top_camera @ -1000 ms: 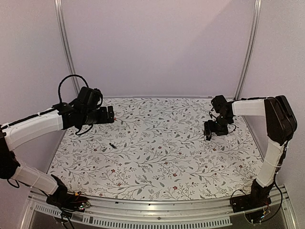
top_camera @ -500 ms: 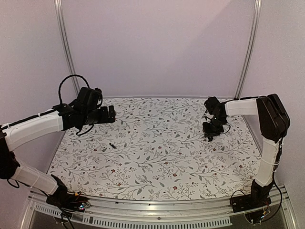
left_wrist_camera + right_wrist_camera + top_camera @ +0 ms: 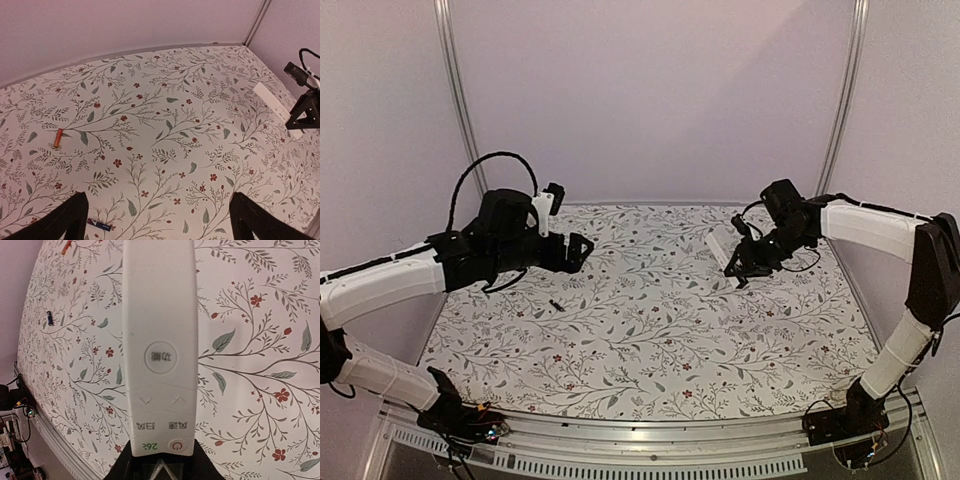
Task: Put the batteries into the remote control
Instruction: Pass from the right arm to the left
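Note:
My right gripper (image 3: pixel 738 272) is shut on one end of the long white remote control (image 3: pixel 720 250) and holds it tilted above the table's back right. In the right wrist view the remote (image 3: pixel 159 330) shows its button face, with my gripper (image 3: pixel 160 457) at its near end. It also shows in the left wrist view (image 3: pixel 272 102). A small dark battery (image 3: pixel 554 305) lies on the table at the left, close to my left fingertips (image 3: pixel 67 220) in the left wrist view (image 3: pixel 98 225). My left gripper (image 3: pixel 575 250) hovers open and empty above it.
A small orange stick (image 3: pixel 58 137) lies on the floral tablecloth (image 3: pixel 650 330) at the far left, also in the right wrist view (image 3: pixel 65 246). Metal frame posts (image 3: pixel 455 100) stand at the back corners. The table's near edge has a metal rail (image 3: pixel 650 445).
My right gripper has lifted the white remote off the table and swung it left. My left arm has moved right and turned over the table.

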`<action>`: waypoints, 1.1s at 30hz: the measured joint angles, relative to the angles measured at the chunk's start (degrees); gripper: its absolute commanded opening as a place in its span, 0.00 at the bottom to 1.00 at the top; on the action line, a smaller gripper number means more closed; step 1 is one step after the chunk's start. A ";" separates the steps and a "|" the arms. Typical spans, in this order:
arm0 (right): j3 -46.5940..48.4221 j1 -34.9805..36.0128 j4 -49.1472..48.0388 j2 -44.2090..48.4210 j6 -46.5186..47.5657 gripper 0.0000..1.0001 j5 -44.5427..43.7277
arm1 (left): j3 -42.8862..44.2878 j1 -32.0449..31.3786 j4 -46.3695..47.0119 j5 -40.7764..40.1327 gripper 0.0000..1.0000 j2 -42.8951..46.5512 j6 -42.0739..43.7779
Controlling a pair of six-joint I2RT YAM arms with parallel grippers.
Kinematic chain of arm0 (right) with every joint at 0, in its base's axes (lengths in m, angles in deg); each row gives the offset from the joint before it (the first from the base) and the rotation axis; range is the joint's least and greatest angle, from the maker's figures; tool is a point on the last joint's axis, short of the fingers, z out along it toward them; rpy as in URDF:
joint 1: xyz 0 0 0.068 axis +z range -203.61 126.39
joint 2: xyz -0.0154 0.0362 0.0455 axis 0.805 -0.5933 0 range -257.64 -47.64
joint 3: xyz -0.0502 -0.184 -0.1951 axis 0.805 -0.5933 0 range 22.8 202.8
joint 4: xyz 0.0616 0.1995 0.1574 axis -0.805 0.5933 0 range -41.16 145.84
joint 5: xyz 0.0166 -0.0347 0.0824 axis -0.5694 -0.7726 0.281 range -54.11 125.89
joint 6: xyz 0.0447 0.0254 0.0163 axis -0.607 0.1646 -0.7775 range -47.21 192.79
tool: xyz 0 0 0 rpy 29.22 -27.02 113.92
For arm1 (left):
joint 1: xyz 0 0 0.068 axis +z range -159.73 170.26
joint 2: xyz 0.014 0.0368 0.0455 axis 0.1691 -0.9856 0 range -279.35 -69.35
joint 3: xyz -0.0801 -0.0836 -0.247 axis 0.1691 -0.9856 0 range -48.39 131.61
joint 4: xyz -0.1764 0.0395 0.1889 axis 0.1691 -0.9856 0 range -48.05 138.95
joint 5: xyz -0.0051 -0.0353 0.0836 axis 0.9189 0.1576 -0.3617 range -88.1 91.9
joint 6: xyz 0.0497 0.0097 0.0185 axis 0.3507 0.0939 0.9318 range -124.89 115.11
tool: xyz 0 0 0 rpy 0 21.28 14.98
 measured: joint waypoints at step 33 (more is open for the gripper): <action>2.38 27.04 17.75 4.50 3.91 0.00 30.25 | 8.92 -35.39 -9.68 -2.93 0.62 -10.45 56.43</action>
